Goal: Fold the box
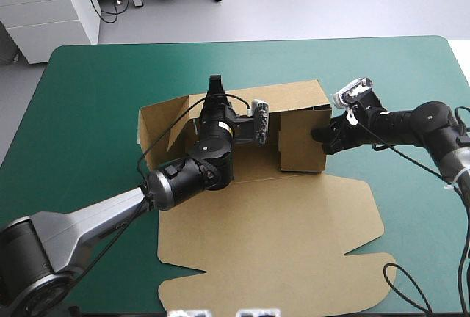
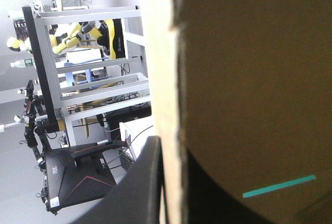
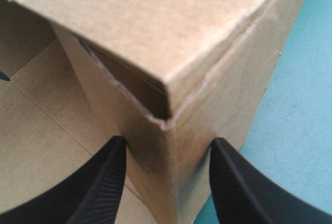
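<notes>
The brown box (image 1: 279, 236) is lying at the middle of the teal-green cover (image 1: 88, 97). Its far half is standing up as walls, and its broad near panel is resting flat toward the table's near edge. The left gripper (image 1: 214, 82) is reaching across the tray to the far wall. In its wrist view its black fingers (image 2: 140, 182) are pinching the board's edge between them, all but closed. The right gripper (image 1: 323, 135) is coming at the raised right-hand wall from outside. Its fingers (image 3: 109, 182) are standing apart and straddling the wall's upright corner, one lying over the near panel and the other outside, over the cover (image 3: 301, 105).
</notes>
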Available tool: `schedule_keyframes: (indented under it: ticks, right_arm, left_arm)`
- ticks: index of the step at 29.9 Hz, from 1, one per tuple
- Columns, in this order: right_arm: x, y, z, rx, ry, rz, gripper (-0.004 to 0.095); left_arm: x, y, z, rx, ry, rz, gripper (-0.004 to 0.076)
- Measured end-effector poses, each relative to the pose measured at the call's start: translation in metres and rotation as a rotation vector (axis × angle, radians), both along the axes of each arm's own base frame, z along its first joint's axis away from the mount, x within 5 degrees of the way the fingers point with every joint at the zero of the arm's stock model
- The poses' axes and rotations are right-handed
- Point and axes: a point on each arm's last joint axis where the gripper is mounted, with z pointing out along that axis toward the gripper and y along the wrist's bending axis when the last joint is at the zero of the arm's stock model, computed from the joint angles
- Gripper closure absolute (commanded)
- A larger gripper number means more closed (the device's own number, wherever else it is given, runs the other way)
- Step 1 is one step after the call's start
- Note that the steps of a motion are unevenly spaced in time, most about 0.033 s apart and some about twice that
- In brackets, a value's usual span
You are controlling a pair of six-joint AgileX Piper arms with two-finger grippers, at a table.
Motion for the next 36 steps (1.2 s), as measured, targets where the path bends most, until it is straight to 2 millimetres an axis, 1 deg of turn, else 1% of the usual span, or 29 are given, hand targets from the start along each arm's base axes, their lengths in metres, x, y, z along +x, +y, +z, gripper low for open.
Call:
schedule_keyframes:
  ticks: [2, 4, 5, 8, 10, 12, 13, 15, 18, 20, 22, 24, 26, 29, 30, 36]
  right_arm:
    - [0.005, 0.0, -0.006, 0.002, 0.008, 0.002, 0.0451]
    - [0.01, 0.0, -0.013, 0.0, 0.02, -0.002, 0.0492]
    - [0.013, 0.0, -0.017, -0.001, 0.029, -0.007, 0.0539]
    - [0.02, 0.0, -0.029, 0.015, 0.059, -0.026, 0.0723]
    - [0.022, 0.0, -0.029, 0.028, 0.059, -0.036, 0.0838]
    - [0.024, 0.0, -0.029, 0.029, 0.05, -0.044, 0.0915]
    - [0.025, 0.0, -0.029, 0.027, 0.046, -0.05, 0.0925]
    - [0.026, -0.001, -0.029, 0.026, 0.041, -0.058, 0.0914]
    - [0.027, 0.004, -0.028, 0.023, 0.034, -0.068, 0.0908]
    - [0.027, 0.008, -0.028, 0.012, 0.034, -0.073, 0.0907]
    - [0.027, 0.013, -0.027, 0.0, 0.033, -0.082, 0.0907]
    - [0.027, 0.02, -0.027, -0.012, 0.033, -0.092, 0.0907]
    - [0.027, 0.023, -0.027, -0.019, 0.038, -0.111, 0.0908]
    - [0.027, 0.025, -0.026, -0.02, 0.048, -0.134, 0.0907]
    - [0.027, 0.025, -0.026, -0.019, 0.051, -0.139, 0.0907]
    - [0.028, 0.026, -0.026, -0.006, 0.067, -0.174, 0.0907]
  left_arm:
    - [0.0, 0.0, 0.0, -0.012, -0.002, 0.006, 0.0731]
    - [0.001, -0.001, -0.001, -0.019, -0.005, 0.01, 0.0731]
    - [0.001, -0.001, 0.0, -0.019, -0.009, 0.01, 0.0731]
    - [0.001, -0.001, 0.0, -0.024, -0.011, 0.01, 0.0731]
    - [0.001, -0.001, -0.001, -0.024, -0.013, 0.005, 0.0731]
    - [0.001, -0.002, -0.001, -0.024, -0.013, 0.004, 0.0731]
    - [0.001, -0.001, -0.001, -0.024, -0.013, 0.004, 0.0731]
    - [0.001, -0.001, 0.0, -0.032, -0.019, 0.008, 0.0731]
    - [0.003, -0.001, -0.001, -0.051, -0.043, 0.025, 0.0726]
    - [0.004, -0.001, -0.002, -0.052, -0.061, 0.029, 0.0699]
    - [0.005, -0.002, -0.003, -0.038, -0.077, 0.024, 0.0643]
    - [0.005, -0.005, -0.003, -0.038, -0.085, -0.003, 0.0568]
    - [0.005, -0.007, -0.004, -0.04, -0.087, -0.022, 0.0471]
    - [0.005, -0.009, -0.002, -0.036, -0.099, -0.045, 0.0358]
    - [0.005, -0.01, -0.002, -0.035, -0.102, -0.051, 0.0343]
    - [0.005, -0.013, -0.001, -0.033, -0.118, -0.081, 0.0345]
